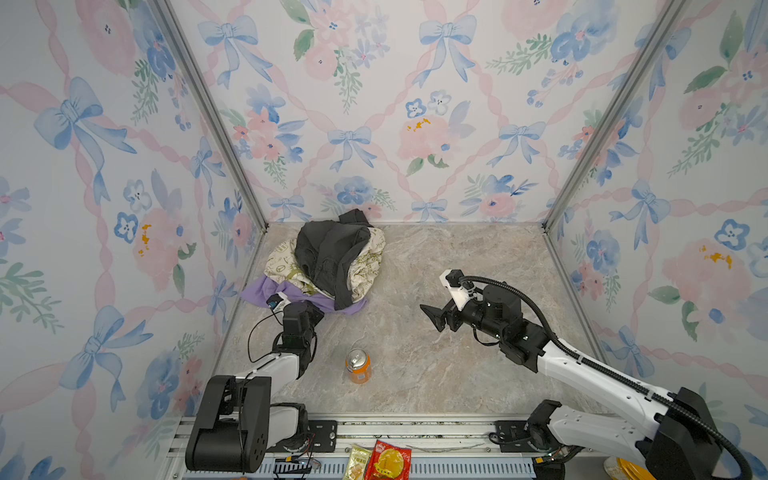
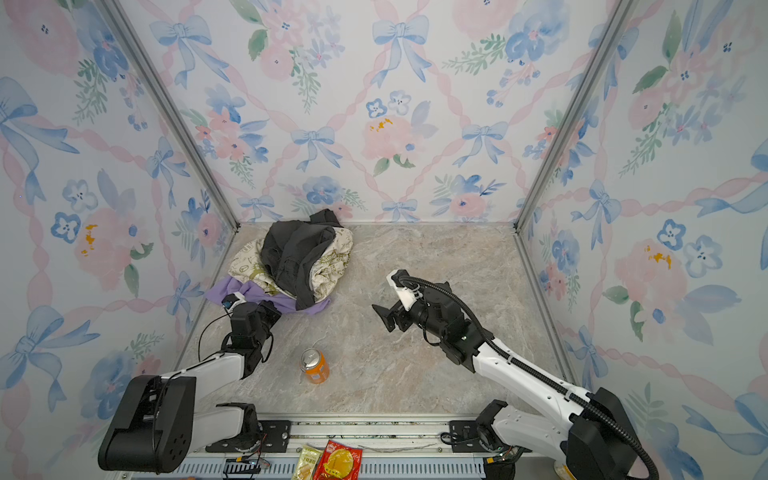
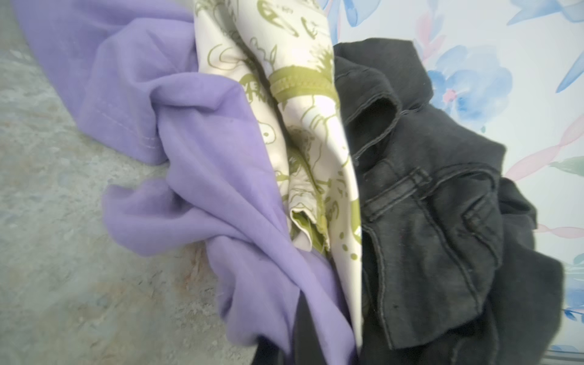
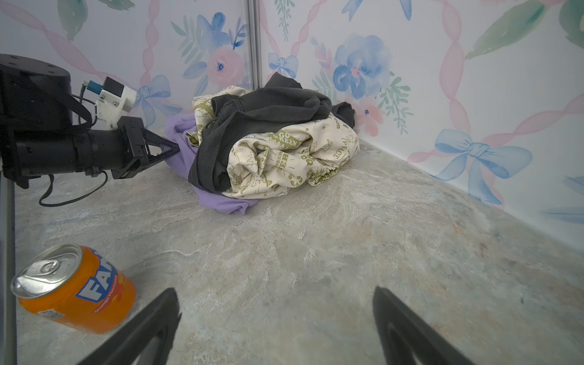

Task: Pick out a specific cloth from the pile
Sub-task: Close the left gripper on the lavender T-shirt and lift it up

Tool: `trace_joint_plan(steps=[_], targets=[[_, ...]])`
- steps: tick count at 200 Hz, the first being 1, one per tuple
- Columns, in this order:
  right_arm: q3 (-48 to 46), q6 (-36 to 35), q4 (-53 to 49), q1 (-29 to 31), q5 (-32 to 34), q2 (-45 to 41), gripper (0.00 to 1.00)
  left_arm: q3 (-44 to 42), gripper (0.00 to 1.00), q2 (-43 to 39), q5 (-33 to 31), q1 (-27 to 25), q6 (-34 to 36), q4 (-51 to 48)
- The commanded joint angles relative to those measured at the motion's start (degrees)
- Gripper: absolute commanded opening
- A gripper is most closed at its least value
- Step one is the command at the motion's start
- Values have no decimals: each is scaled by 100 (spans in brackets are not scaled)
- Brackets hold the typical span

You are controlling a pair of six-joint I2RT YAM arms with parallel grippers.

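Observation:
The pile [image 1: 332,257] [image 2: 299,253] [image 4: 268,142] lies in the back left corner: a dark grey garment [image 3: 426,221] on top of a cream cloth with olive print [image 3: 303,126]. The lavender cloth [image 1: 257,291] [image 2: 222,291] [image 3: 205,142] [image 4: 227,203] sits at the bottom and spreads out toward the front. My left gripper [image 1: 316,311] [image 2: 276,309] [image 3: 284,344] [image 4: 175,148] is shut on a fold of this cloth at the pile's near edge. My right gripper [image 1: 432,318] [image 2: 384,318] [image 4: 275,300] hovers open and empty over the floor to the right of the pile.
An orange soda can [image 1: 358,365] [image 2: 314,365] [image 4: 76,290] stands on the marbled floor in front of the pile, between the two arms. Floral walls close in the back and both sides. Snack packets [image 1: 386,459] lie on the front rail.

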Motion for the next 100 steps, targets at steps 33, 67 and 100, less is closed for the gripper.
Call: trace_joint_plan(steps=[33,67,100], targets=[[-85,-34,132,75,33,-52,97,461,0,-850,-144,34,226,-129],[-46,-12,94,67,36,-12,97,1046,0,-1007,-129,27,435,-542],[-33,5,136,71,79,11,97,1967,0,-891,-180,40,763,-1053]])
